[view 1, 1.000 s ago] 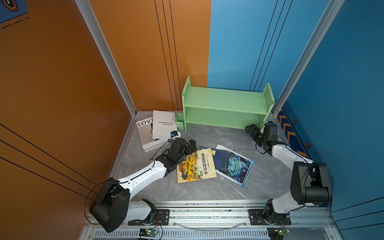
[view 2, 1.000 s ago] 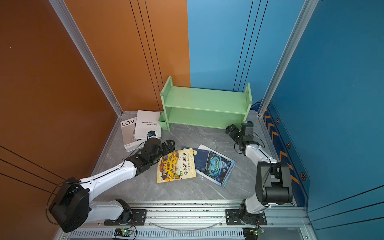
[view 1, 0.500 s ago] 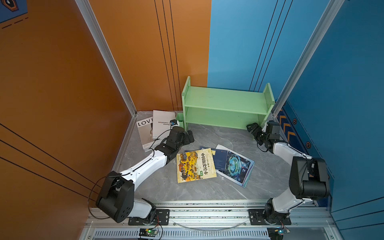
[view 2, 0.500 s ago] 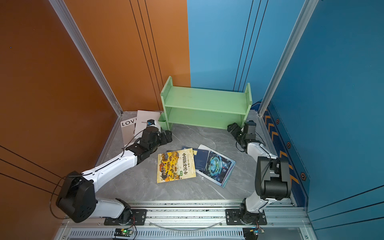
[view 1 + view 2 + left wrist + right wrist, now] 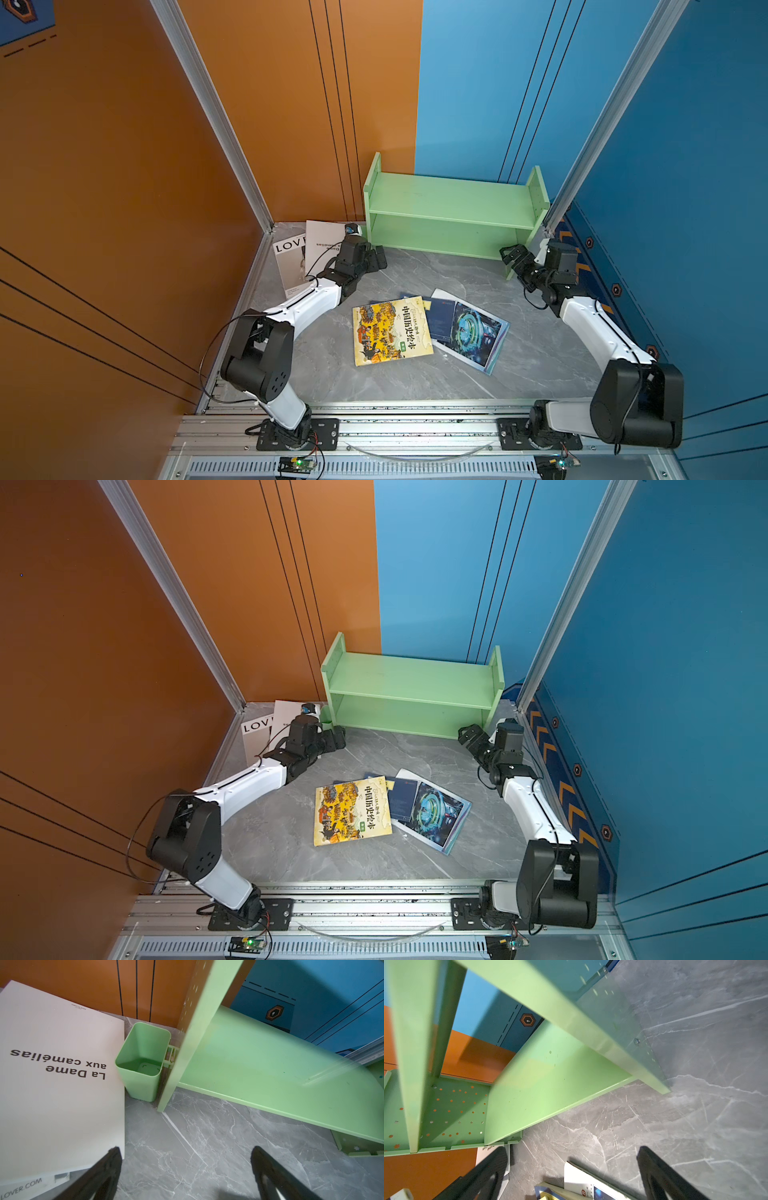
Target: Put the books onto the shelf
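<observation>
Shelf: light green, two flat boards between raised end panels drilled with small holes. It stands against the back walls. One small green cup, squarish with rounded corners, is clipped to the outside of one end panel.

Books, all flat on the grey marbled tabletop:
- Two white ones at the shelf's cup end, overlapping. The "La Dame aux camélias" book lies on top of the "LOVER" book, its edge just beside the cup.
- A fanned pile in front of the shelf, apart from it: one glossy yellow book, one teal book, one navy book between them.
- A second dark blue corner shows behind the yellow one. Five sure; the sixth is only a corner.

Left gripper: jaws wide apart, nothing between them, over bare tabletop just in front of the cup-end panel. Its arm crosses over the white books in both top views.

Right gripper: jaws wide apart, holding nothing, near the front foot of the shelf's other end panel.
</observation>
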`<state>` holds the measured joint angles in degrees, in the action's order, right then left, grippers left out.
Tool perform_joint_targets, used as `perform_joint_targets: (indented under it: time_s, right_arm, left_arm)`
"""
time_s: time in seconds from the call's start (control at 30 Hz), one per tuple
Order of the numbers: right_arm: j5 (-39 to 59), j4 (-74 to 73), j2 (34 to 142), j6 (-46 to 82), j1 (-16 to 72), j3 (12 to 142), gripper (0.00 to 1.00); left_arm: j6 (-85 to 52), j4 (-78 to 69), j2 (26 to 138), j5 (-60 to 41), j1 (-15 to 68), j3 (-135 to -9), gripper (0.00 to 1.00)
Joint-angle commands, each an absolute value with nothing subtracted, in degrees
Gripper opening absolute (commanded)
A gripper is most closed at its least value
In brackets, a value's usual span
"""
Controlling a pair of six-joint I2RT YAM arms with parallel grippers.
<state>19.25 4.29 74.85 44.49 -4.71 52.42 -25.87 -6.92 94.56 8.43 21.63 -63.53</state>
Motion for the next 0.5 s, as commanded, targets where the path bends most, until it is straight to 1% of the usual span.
perform_joint_targets:
  time_s: [0.0, 0.2, 0.47]
  right_arm:
    - [16.9, 12.0, 70.0, 42.2, -5.2, 51.3, 1.00]
    - [13.6, 16.5, 62.8, 42.3, -5.5, 49.0, 1.00]
    - [10.5, 20.1, 56.3, 43.8, -6.2, 46.6, 1.00]
  left_arm:
    - [-22.8, -13.2, 96.4, 6.9, 20.5, -64.6, 0.98]
    - [-20.6, -17.4, 101.3, 2.5, 17.9, -67.7, 0.98]
    - [-19.3, -17.6, 108.3, -3.2, 17.8, -75.3, 0.98]
